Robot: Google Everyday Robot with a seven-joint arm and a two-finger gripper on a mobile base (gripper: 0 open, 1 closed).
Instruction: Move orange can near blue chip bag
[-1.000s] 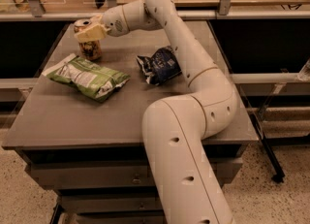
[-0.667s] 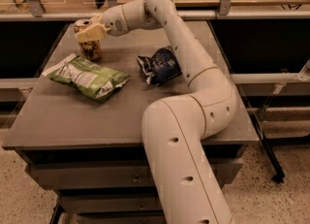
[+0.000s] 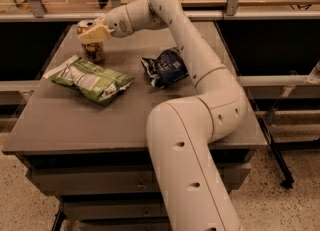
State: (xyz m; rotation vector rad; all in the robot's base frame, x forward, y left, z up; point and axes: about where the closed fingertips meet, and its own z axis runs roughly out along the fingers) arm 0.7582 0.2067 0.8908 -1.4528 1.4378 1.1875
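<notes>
Gripper [image 3: 93, 33] sits over the far-left corner of table [image 3: 60, 125], fingers pinched on can [image 3: 93, 51] just under its rim. Can upright, well apart from blue bag [image 3: 165, 66]. Risk: high grip lets can slip; low carry clips green bag [image 3: 92, 79].

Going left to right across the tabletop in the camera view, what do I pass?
orange can, with the gripper at its top → blue chip bag. The green chip bag lies in front of the can across the same span, so it is left out.
</notes>
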